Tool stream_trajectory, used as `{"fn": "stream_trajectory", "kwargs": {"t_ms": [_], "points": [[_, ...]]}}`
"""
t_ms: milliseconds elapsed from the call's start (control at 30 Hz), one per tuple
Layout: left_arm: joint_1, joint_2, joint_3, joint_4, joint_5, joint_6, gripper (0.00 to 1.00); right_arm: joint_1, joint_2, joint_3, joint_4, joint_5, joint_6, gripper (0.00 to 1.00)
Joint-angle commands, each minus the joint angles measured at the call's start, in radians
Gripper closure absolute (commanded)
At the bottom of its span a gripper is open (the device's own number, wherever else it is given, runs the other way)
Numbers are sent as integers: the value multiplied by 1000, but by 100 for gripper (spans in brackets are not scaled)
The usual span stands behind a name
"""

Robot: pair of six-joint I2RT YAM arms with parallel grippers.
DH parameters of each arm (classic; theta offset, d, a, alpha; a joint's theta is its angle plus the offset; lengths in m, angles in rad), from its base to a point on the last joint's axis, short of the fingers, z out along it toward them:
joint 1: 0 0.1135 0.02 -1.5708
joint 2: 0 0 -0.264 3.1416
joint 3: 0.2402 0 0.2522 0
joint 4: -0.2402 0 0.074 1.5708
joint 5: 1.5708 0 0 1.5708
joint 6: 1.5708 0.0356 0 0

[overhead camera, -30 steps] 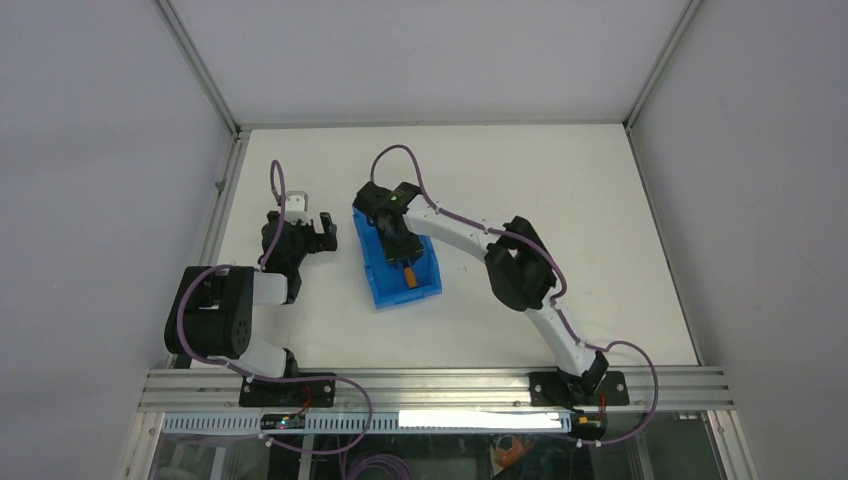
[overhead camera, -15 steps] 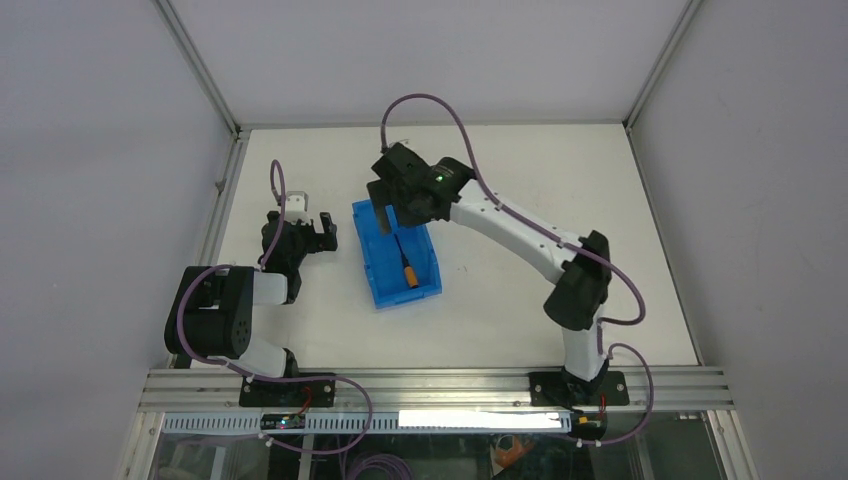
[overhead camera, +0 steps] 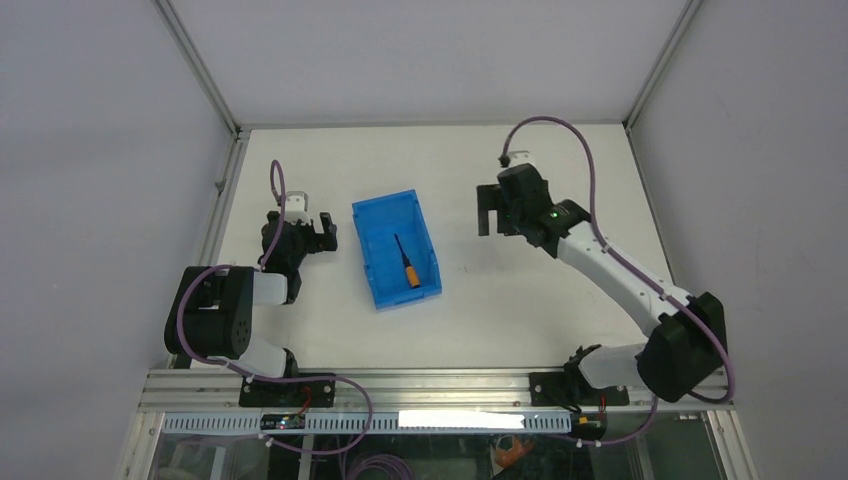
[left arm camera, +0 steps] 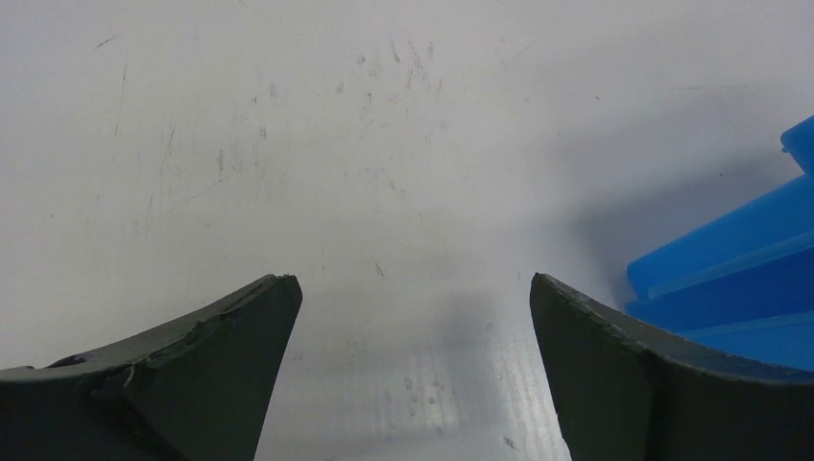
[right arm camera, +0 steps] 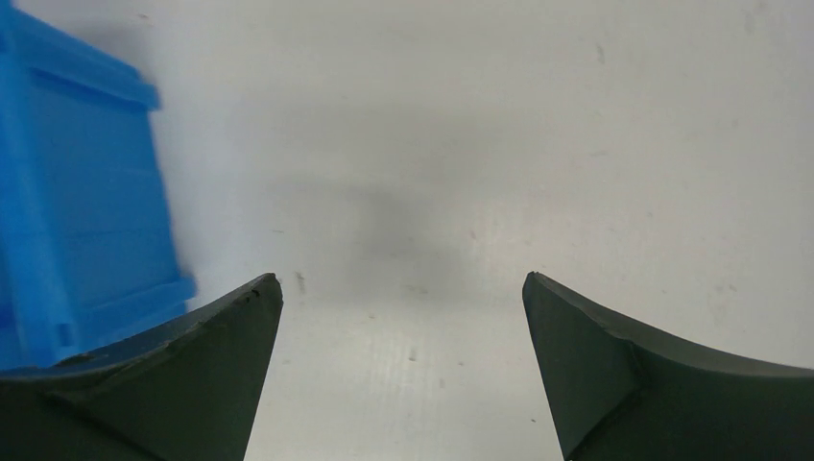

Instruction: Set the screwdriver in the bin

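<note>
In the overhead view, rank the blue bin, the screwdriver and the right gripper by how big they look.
Largest: the blue bin.
Next: the right gripper, though it may sit nearer the camera.
Smallest: the screwdriver, roughly as long as that gripper but far thinner.

We are cataloguing bright, even, diffuse light over the white table (overhead camera: 520,300), soft grey shadows pooling beside the bin (left arm camera: 730,259) and ahead of both wrist cameras, with the bin blurring slightly at the right wrist view's left edge.
</note>
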Motion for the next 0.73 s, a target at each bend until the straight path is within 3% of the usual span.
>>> {"fn": "stream_trajectory", "kwargs": {"t_ms": [0,133,300,700], "points": [[10,-7,19,50,27,-8,1,-91,-221,-240,321,20,-65,1],[10,-8,19,50,27,-8,1,-136,-358,-490,507,115,-88,0],[10,-7,19,50,27,-8,1,-146,-436,-638,625,207,-66,1],[10,-7,19,49,27,-8,1,-146,-441,-710,705,183,-73,1]]}}
